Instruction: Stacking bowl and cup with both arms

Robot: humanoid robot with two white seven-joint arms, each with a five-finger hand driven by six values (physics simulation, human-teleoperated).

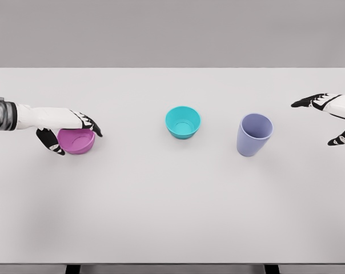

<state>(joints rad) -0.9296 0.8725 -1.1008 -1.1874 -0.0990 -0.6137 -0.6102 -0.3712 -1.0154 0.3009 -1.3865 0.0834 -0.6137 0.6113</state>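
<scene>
On the white table (172, 217) stand three things in a row. The pink bowl (77, 141) is at the left, the teal bowl (183, 121) is in the middle, and the purple cup (254, 134) stands upright to the right of it, apart from it. The left hand (69, 128) is closed around the pink bowl, fingers over the far rim and the thumb at the near side. The right hand (331, 117) is at the right edge, spread, holding nothing, well apart from the cup
</scene>
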